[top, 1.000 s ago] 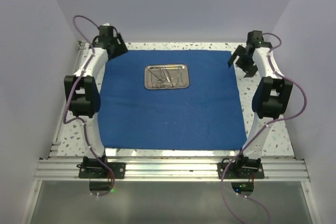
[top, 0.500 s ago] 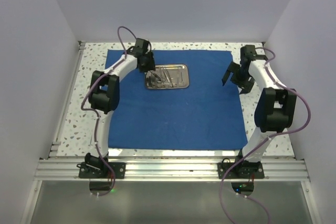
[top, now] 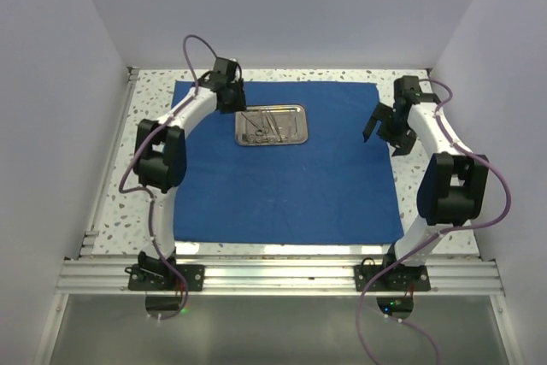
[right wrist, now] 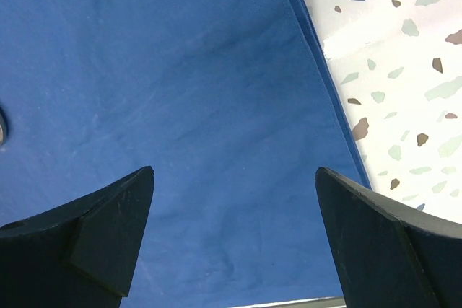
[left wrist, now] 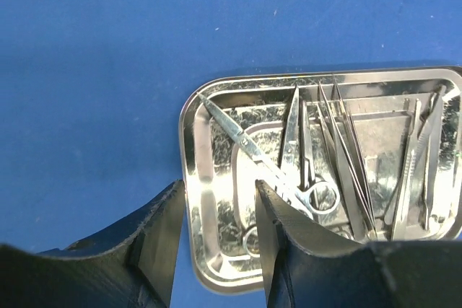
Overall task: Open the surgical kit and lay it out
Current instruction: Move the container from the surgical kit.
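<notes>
Left tool (left wrist: 218, 203) at the edge of a shiny rectangular tray (left wrist: 196, 151)

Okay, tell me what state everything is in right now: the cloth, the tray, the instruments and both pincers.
Blue cloth: spread out flat.
Steel tray: on the cloth, filled.
Scissors: lying diagonally in the tray.
Tweezers: lying in the tray.
Left pincer: open, empty, at the tray's edge.
Right pincer: open, empty, over the cloth's right edge.
</notes>
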